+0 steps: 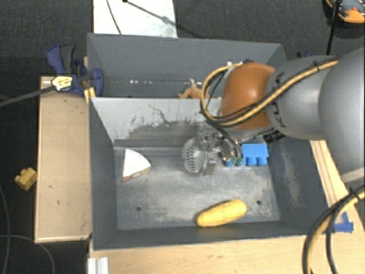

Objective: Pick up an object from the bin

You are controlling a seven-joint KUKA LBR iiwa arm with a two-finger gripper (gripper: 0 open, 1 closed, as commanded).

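Observation:
My gripper point(208, 152) is low in the bin, near the middle of the back wall, under the orange wrist cover. A blue toothed plastic block point(255, 154) lies on the floor right beside it, on its right, partly hidden by the wrist. In front of the gripper, by the near wall, a yellow corn cob point(222, 213) lies on its side. A white wedge with a tan edge point(134, 165) rests at the left, against the back wall's foot.
A small orange-tan thing point(190, 91) sits high at the back wall, left of the wrist cover. The arm and its cables cover the bin's right back corner. Bare floor lies between the wedge, the corn cob and the gripper.

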